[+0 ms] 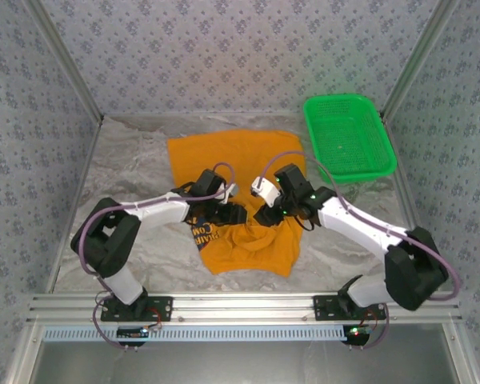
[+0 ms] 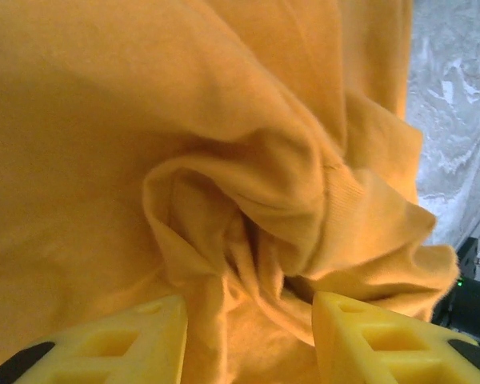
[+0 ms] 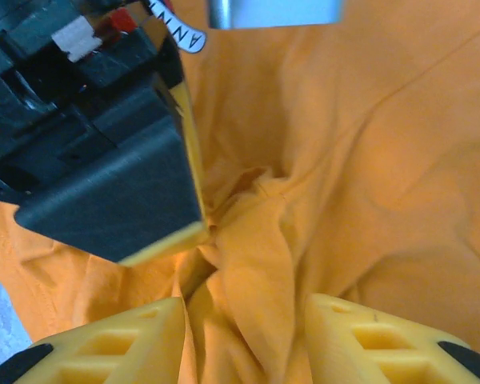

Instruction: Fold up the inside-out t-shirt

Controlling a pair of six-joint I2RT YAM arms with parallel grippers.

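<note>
Left gripper [image 1: 230,213]: elbow folded back toward its base, forearm reaching inward to the right, wrist pitched down over mid-shirt. Jaws spread. In the wrist view a twisted knot [image 2: 248,232] of cloth sits just ahead of the tips, with one ridge running down into the gap. The fingers [image 2: 136,340] do not look pressed on it, so I judge it loose, not pinched.

Shirt [image 1: 232,152]: on the table [image 1: 120,168], beneath both tools. Its long axis runs away from the bases: near hem below the wrists, wider part beyond the tips. The print [image 1: 206,232] shows just on the near side of the left gripper. The cloth is bunched where the tools meet.

Right gripper [image 1: 266,214]: mirrored pose, forearm reaching inward to the left, tips close to the left gripper's. Jaws spread. A fold [image 3: 248,264] stands in the gap, unclamped as far as I can tell.

Judgement: the bunch lies between the tools and neither arm is nearer. Each would need to reach outward, away from the other, to find a flat edge.

Basket [image 1: 348,136]: beyond the right gripper, off to its right.
</note>
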